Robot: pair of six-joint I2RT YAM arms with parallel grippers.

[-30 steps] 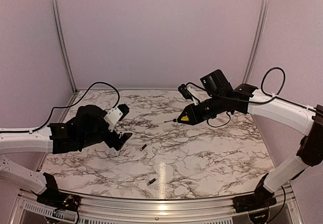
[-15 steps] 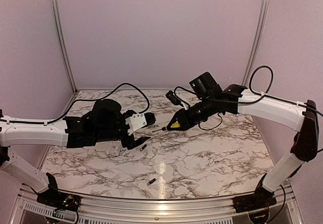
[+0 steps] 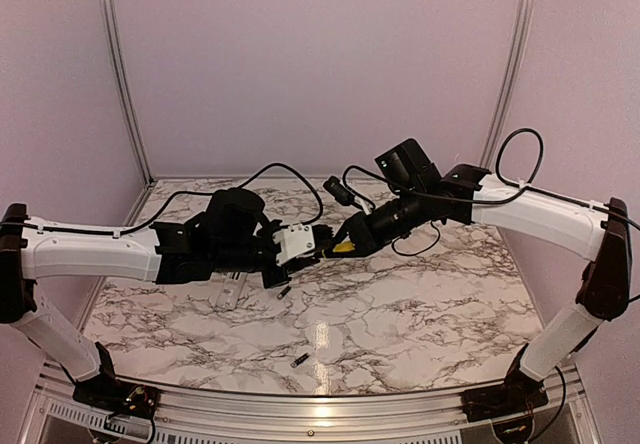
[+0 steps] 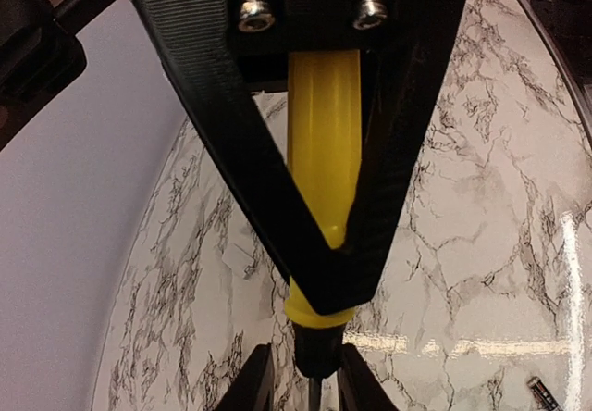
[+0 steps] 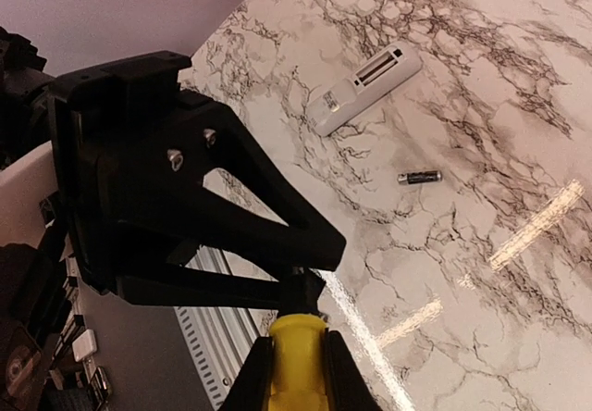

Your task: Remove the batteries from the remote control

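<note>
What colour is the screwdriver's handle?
Yellow; the screwdriver shows best in the left wrist view.

remote control (image 5: pixel 363 88): white, flat, recessed face up | far battery (image 3: pixel 285 291): loose beside it | near battery (image 3: pixel 299 360): loose, apart

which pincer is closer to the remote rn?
Left. The left pincer hangs above and right of the remote, shut on the tool's neck; the right pincer grips the handle, farther right.
</note>
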